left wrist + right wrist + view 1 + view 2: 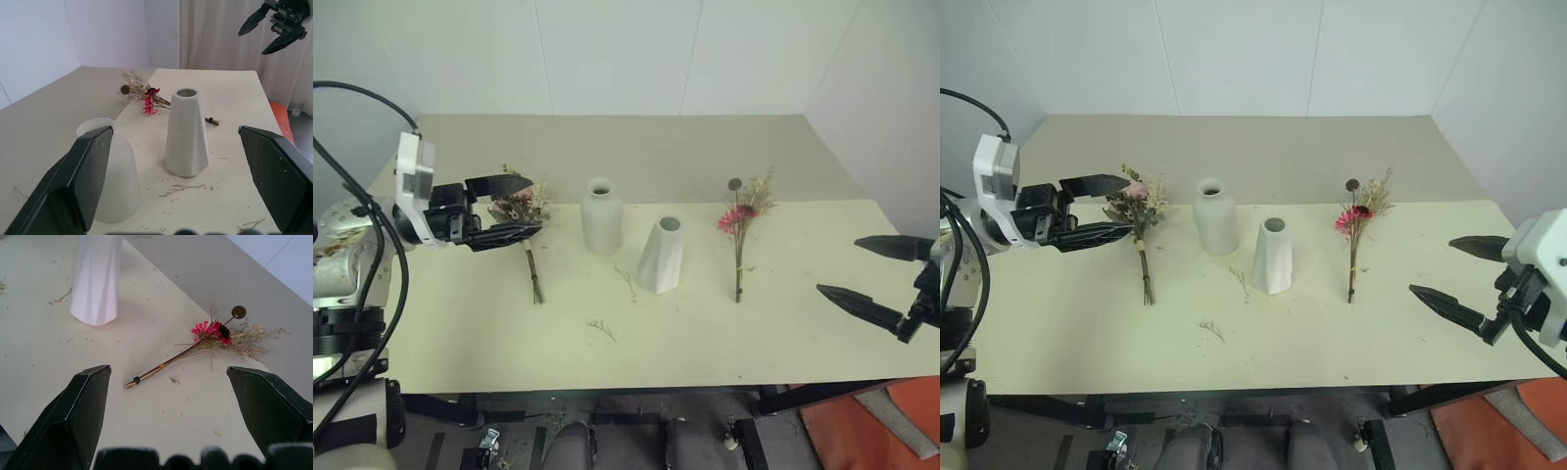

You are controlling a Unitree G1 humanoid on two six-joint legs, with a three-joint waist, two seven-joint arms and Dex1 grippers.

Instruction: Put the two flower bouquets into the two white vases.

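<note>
Left gripper (1105,210): jaws spread, empty, hovering beside head of pale bouquet (1141,230), no contact seen. Right gripper (1449,272): jaws spread, empty, well clear of pink-red bouquet (1355,230). Both bouquets flat on table (1058,333), either side of the vases. Bottle vase (1214,216) and cone vase (1272,256) upright, near each other, both empty. Judged: nothing placed; both pickups and insertions outstanding.

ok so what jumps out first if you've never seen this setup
Two matte white vases stand mid-table, a bottle-shaped one beside a tapered cone. Dried bouquets lie flat either side: a pale beige-pink bunch at the open left gripper, and a pink-red daisy bunch with a dark seed pod nearer the open right gripper.
</note>
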